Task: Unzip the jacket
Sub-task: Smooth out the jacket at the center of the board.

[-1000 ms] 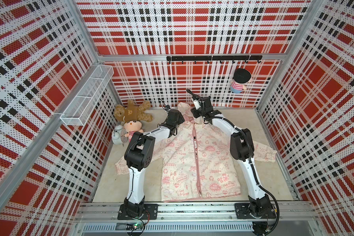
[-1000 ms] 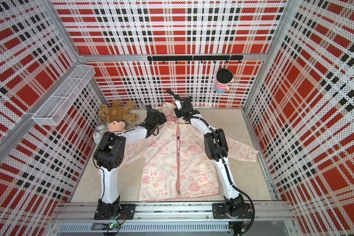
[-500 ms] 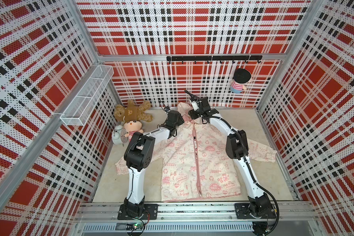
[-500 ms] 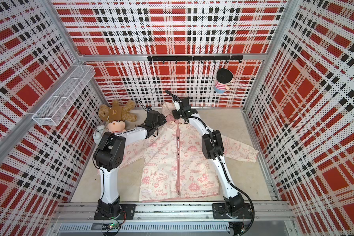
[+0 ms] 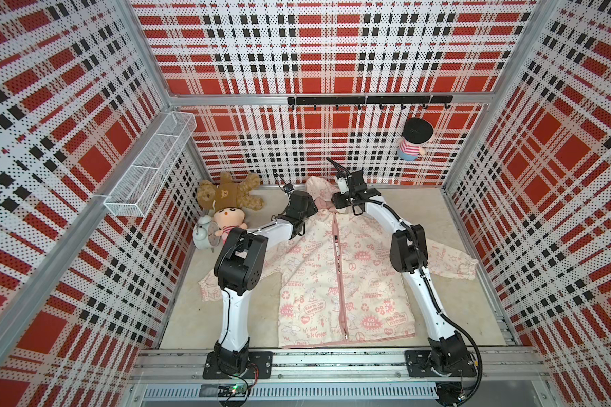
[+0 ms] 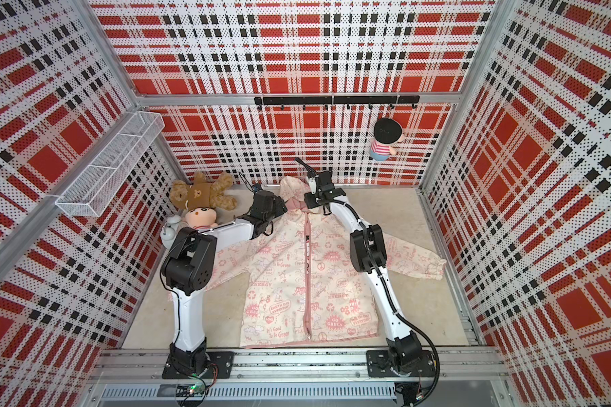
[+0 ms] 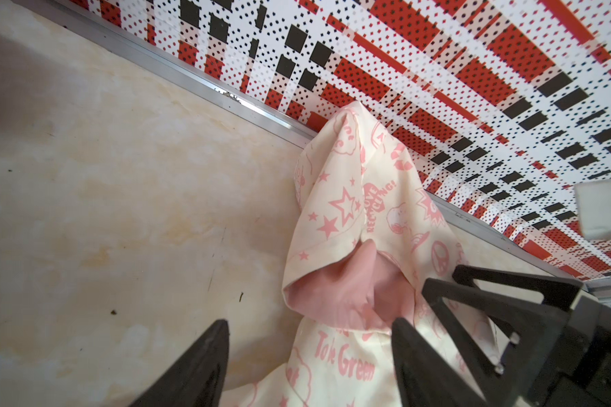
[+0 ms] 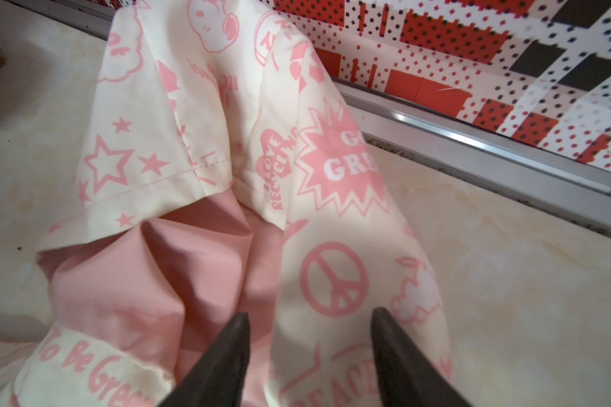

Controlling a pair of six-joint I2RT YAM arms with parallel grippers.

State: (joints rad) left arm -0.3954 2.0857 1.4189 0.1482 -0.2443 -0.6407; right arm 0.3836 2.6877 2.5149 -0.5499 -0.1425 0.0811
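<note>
**A:** Where to look for the jacket?

**B:** Middle of the frame in both top views. Spread flat, front up, on the surface, with the hood toward the upper centre by the back wall.

**A:** Any unzipping done?

**B:** None to see. Zipper closed from collar to hem, as far as the top views show. Looks hardly begun.

**A:** And the left pincer?

**B:** Open, jaws wide apart, at the collar beside the hood's pink lining. Gripping nothing.

**A:** The right pincer?

**B:** Open too, jaws apart over the cream cloth by the collar. Clamped on nothing, as far as visible.

**A:** What remains, then?

**B:** Probably everything: finding the zipper pull, pinching it, steadying the collar and drawing down to the hem. Cannot make out the pull in either wrist view.
</note>
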